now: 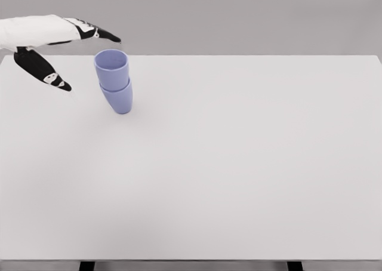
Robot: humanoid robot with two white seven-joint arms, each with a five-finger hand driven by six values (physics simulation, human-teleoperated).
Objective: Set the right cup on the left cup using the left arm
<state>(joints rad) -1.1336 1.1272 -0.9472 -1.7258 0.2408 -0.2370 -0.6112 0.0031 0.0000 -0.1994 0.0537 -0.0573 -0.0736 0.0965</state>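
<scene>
Two pale blue cups stand nested on the white table (239, 163) at the upper left. The upper cup (111, 67) sits inside the lower cup (119, 99), and the stack leans slightly to the left at the top. My left hand (89, 59) hovers just left of the stack with its fingers spread apart and nothing between them. One fingertip (110, 37) reaches above the upper cup's rim, while the thumb (57, 80) points down toward the table. The hand does not touch the cups. My right arm does not show in the head view.
The table's far edge (239, 55) runs just behind the cups. Its near edge (191, 260) crosses the bottom of the view, with two dark legs below it.
</scene>
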